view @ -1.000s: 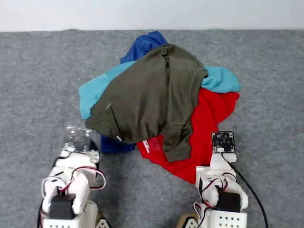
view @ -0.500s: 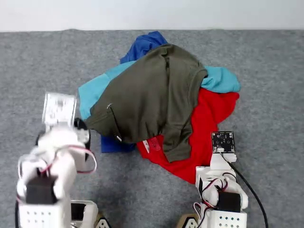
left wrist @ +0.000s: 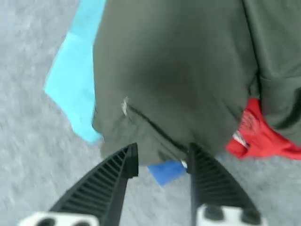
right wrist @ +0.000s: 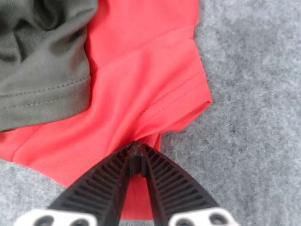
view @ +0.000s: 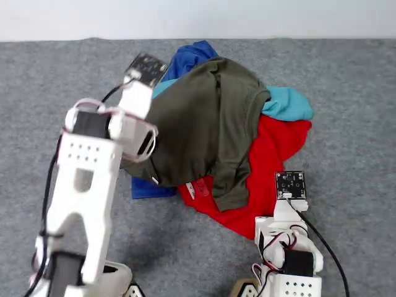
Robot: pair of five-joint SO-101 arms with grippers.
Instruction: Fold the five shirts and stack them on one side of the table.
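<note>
Several shirts lie heaped mid-table. An olive shirt (view: pixel 198 130) tops the heap, over a red shirt (view: pixel 275 154), a light blue shirt (view: pixel 289 104) and a dark blue shirt (view: pixel 192 57). My left arm (view: pixel 93 148) stands raised over the heap's left side. Its gripper (left wrist: pixel 162 157) hangs open above the olive shirt's (left wrist: pixel 178 70) near hem, with the light blue shirt (left wrist: pixel 75 80), the red shirt (left wrist: pixel 256 136) and a dark blue corner (left wrist: pixel 164 172) around it. My right arm (view: pixel 288 235) rests at the front. Its gripper (right wrist: pixel 135 153) is shut, tips at the red shirt's (right wrist: pixel 141 70) sleeve edge, the olive shirt (right wrist: pixel 42 56) beside it.
Grey carpet-like table cover (view: pixel 346 80) lies bare to the left, right and front of the heap. A pale wall (view: pixel 198 18) runs along the far edge.
My left arm rose from its rest at the front left and swung forward over the heap's left side. The right arm and the shirts stayed put.
</note>
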